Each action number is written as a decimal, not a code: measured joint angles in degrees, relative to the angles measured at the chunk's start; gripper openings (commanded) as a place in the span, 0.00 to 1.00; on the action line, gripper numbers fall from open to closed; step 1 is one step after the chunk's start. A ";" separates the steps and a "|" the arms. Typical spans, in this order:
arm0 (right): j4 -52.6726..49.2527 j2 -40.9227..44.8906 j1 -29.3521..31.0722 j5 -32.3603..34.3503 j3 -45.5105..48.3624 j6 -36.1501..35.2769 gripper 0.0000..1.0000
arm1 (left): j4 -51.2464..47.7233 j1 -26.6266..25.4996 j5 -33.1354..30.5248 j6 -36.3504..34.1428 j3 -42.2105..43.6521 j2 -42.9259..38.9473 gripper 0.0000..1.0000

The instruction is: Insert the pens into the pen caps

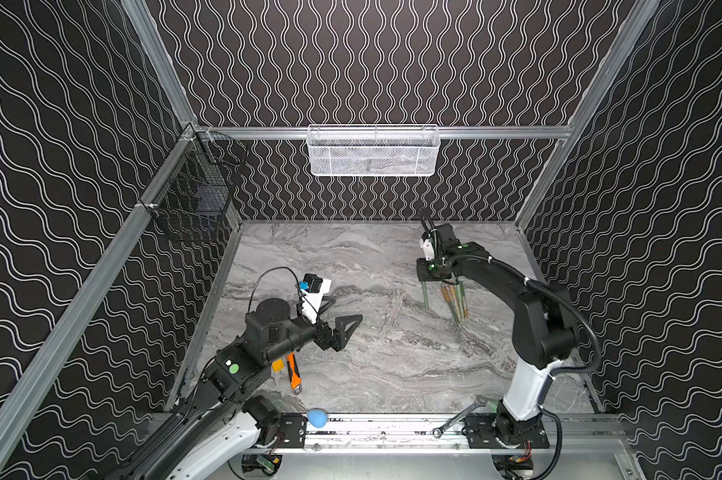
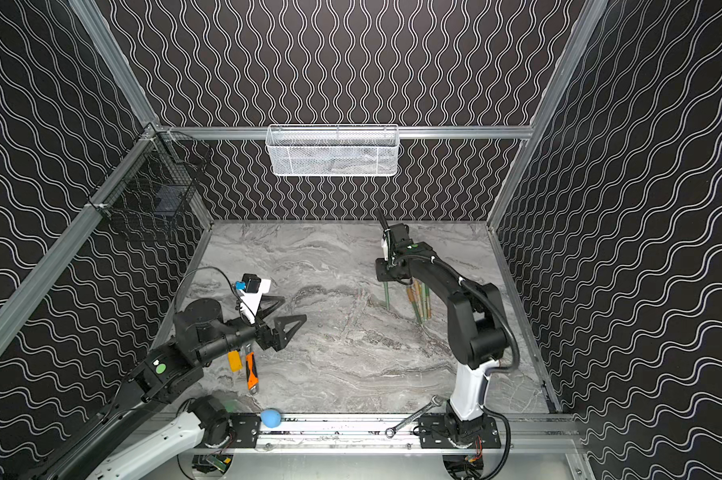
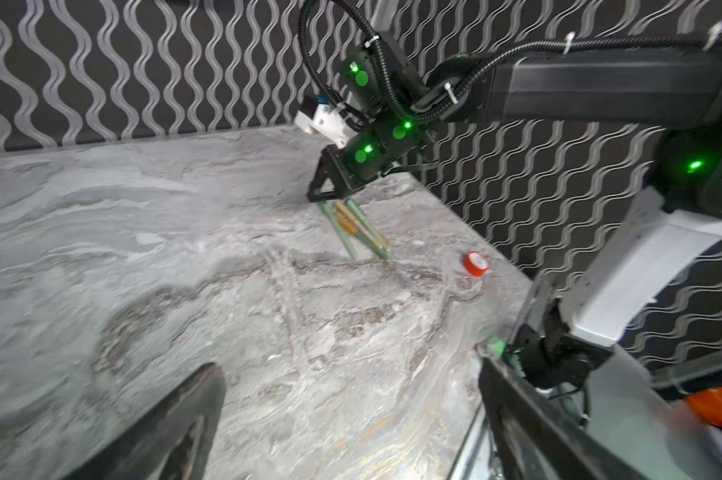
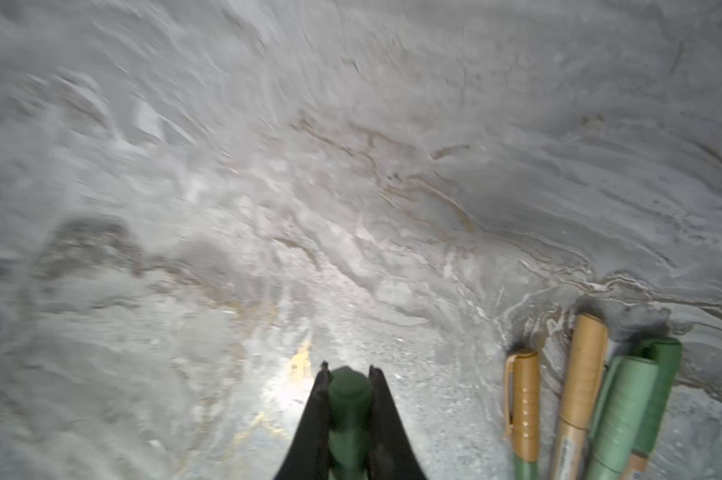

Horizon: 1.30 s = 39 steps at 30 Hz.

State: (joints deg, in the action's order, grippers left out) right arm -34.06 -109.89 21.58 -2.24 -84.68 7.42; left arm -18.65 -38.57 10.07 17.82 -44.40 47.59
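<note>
My right gripper (image 4: 349, 370) is shut on a dark green pen (image 4: 349, 399) that lies lengthwise between the jaws. In both top views this pen (image 1: 425, 296) (image 2: 386, 296) pokes out from under the wrist, low over the marble table. Beside it lie several green and tan pens (image 1: 455, 303) (image 2: 419, 301) (image 3: 359, 232), side by side. A tan pen cap (image 4: 523, 403) with a clip sits on a green barrel among them. My left gripper (image 1: 347, 308) (image 2: 295, 308) (image 3: 351, 415) hovers wide open and empty at the table's left, far from the pens.
An orange-handled wrench (image 1: 295, 372) and a yellow block (image 1: 278, 365) lie under the left arm. A wrench (image 1: 459, 417) and a blue ball (image 1: 317, 417) rest on the front rail. A red tape roll (image 3: 475, 264) stands near the right wall. A white basket (image 1: 374, 151) and a black basket (image 1: 193, 195) hang on the walls.
</note>
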 measured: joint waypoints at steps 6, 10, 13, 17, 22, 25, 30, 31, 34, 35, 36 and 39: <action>-5.73 -5.51 0.00 7.06 -1.09 -3.58 0.12 | -8.48 0.39 -14.19 -3.23 -3.65 2.58 0.99; -6.21 -5.66 -0.04 10.62 0.81 -4.02 0.20 | -9.88 1.62 -22.25 -6.21 -2.97 1.07 0.99; -6.29 -5.55 -0.04 12.68 1.97 -4.02 0.26 | -9.55 2.95 -26.45 -7.69 -1.95 -0.04 0.98; -6.25 -4.87 -0.04 15.26 2.16 -4.00 0.36 | -9.27 4.81 -29.38 -9.18 -1.20 -0.39 0.99; -6.25 -3.87 -0.04 17.92 2.19 -4.26 0.51 | -8.35 7.21 -31.61 -11.41 -0.57 -0.11 0.99; -5.49 -1.33 -0.33 18.23 3.48 -5.07 0.64 | -5.97 9.60 -33.75 -14.16 1.53 0.02 0.98; -0.70 5.18 -2.54 17.81 8.17 -6.27 0.85 | 0.09 14.86 -37.16 -18.38 6.82 0.94 0.99; 1.14 6.69 -3.10 17.70 9.79 -6.62 0.90 | 1.77 16.48 -37.44 -19.15 7.61 1.97 0.99; 6.91 11.02 -4.57 18.21 15.52 -7.15 0.95 | 6.10 20.76 -37.55 -21.20 9.14 6.54 0.99; 9.46 12.85 -4.98 18.60 18.08 -7.28 0.96 | 7.63 22.29 -37.22 -21.29 9.57 8.59 0.99; 11.82 14.43 -5.42 19.10 20.31 -7.41 0.97 | 8.83 23.39 -37.22 -21.49 9.90 10.10 0.99; 23.15 20.46 -7.50 20.44 30.45 -8.28 0.99 | 15.19 26.56 -36.79 -22.53 10.75 15.82 0.99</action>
State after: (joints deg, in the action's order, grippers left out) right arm -10.92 -89.43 14.09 18.20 -54.24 -0.86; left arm -3.46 -12.01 -26.72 -4.71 -33.65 63.42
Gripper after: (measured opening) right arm 0.985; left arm 0.986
